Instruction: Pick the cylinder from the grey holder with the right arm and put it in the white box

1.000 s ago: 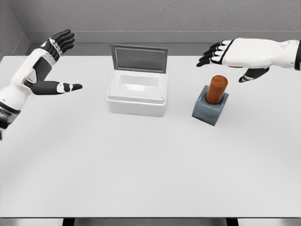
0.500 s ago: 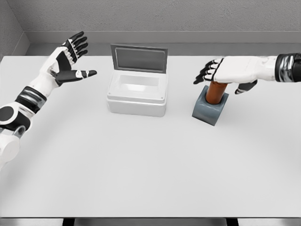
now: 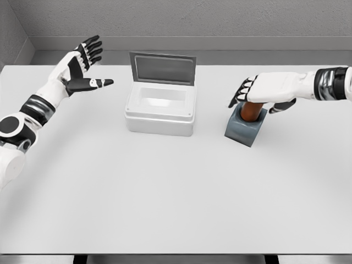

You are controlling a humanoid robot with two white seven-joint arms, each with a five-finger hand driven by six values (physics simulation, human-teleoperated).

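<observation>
My right hand [image 3: 263,92] sits over top of cylinder [image 3: 251,110], palm down, fingers spread, thumb on right side; nothing gripped yet. Cylinder stands upright in grey holder [image 3: 244,128], only lower part visible under palm. White box [image 3: 160,109] waits with lid up, well apart to left on desk [image 3: 176,192]. Left hand [image 3: 80,66] raised, wide open, idle. Risk I judge: closing too high, fingers slip off top; pulling sideways, holder tips or drags along.
</observation>
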